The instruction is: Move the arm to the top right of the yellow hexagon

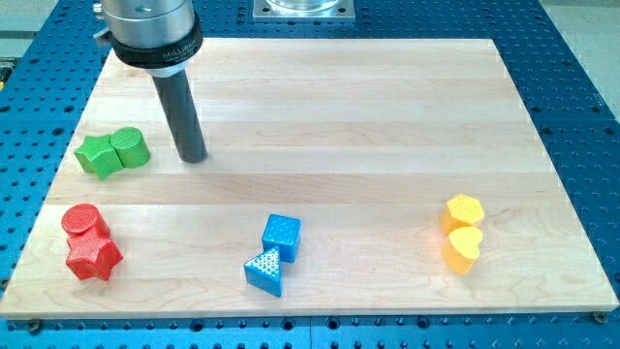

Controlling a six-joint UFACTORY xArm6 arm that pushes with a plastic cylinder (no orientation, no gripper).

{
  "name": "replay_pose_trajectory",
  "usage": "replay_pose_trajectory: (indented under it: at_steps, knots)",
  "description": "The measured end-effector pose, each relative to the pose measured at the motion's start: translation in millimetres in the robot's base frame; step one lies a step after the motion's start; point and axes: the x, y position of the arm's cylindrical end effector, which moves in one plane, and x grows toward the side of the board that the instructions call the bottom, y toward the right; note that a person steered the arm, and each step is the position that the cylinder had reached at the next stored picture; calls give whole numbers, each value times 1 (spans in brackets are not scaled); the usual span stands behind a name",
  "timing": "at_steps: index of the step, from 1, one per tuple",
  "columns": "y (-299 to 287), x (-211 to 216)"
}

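The yellow hexagon lies at the view's lower right on the wooden board, touching a yellow heart just below it. My tip is at the view's upper left, far to the left of the yellow hexagon. It stands just right of a green cylinder and a green star.
A red cylinder and a red star sit at the lower left. A blue cube and a blue triangle sit at the bottom centre. The wooden board rests on a blue perforated table.
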Motion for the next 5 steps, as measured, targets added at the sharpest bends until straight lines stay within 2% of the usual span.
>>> replay_pose_trajectory:
  at_steps: [2, 3, 4, 5]
  knots:
    - [182, -46]
    - [262, -46]
    - [315, -46]
    - [323, 11]
